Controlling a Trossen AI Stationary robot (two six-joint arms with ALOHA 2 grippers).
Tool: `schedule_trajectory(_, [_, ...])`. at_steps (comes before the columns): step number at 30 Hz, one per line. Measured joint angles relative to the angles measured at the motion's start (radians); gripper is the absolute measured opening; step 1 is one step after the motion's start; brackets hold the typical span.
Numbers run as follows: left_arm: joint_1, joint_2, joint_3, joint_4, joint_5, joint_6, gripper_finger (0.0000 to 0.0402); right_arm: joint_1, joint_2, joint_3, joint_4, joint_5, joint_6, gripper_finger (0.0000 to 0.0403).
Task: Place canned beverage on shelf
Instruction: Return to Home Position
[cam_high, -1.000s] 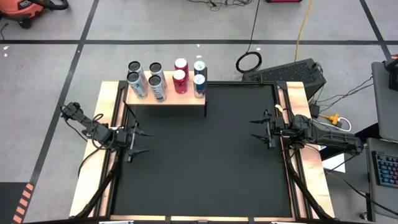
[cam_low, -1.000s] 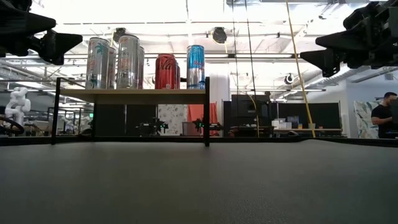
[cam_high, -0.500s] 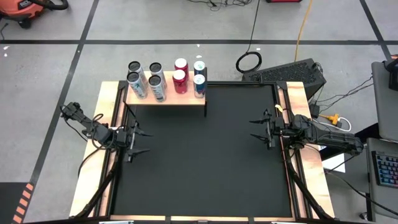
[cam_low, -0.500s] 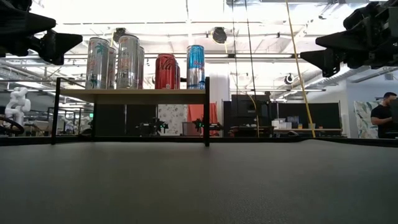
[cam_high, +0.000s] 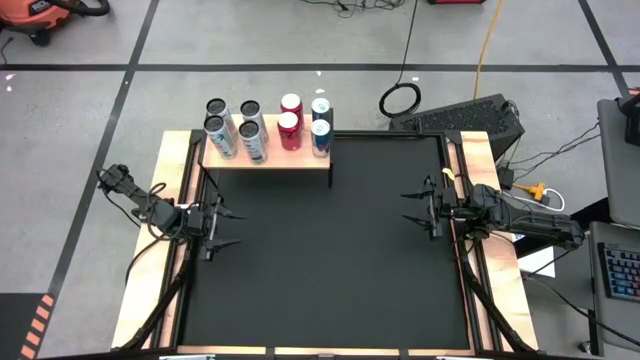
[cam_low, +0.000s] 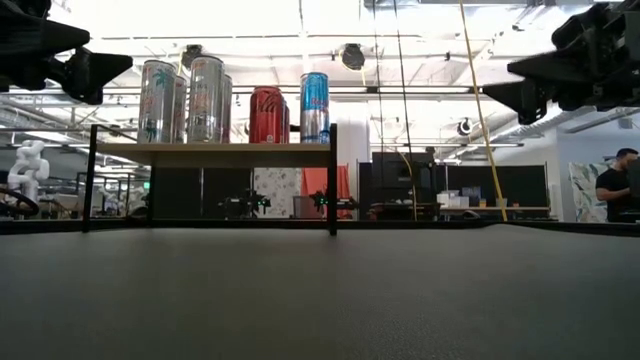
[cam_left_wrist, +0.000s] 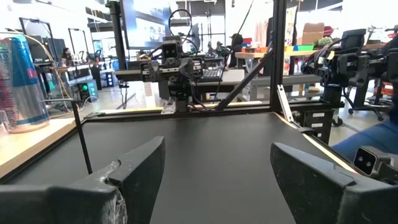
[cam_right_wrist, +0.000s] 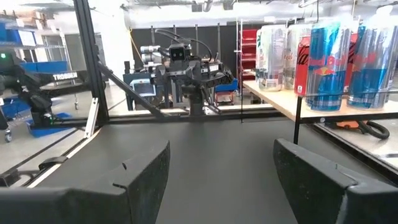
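Left claw (cam_high: 237, 228): spread wide, empty, in front of the shelf (cam_high: 280, 163), not touching it.
Right claw (cam_high: 406, 207): spread wide, empty, well right of the shelf.
Cans (cam_high: 289, 128): eight, upright on the shelf: four silver, two red, two blue.

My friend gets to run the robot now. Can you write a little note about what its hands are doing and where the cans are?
Left gripper: fingers open, holding nothing, at the left edge of the mat.
Right gripper: fingers open, holding nothing, at the right edge.
Shelf: at the far left corner, carrying eight upright cans: four silver cans, two red cans, two blue cans.
Done: every can in view is on the shelf.
Left: no can seen waiting; probably just parking the arms.
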Motion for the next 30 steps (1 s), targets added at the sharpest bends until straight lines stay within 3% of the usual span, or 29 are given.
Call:
schedule_trajectory(17, [0.0,0.008,0.0,0.001,0.0,0.0,0.0295,-0.089,-0.002,0.0,-0.026,0.0,0.0,0.027])
schedule_trajectory(30, [0.0,0.008,0.0,0.001,0.0,0.0,0.0295,-0.092,-0.001,0.0,-0.026,0.0,0.0,0.027])
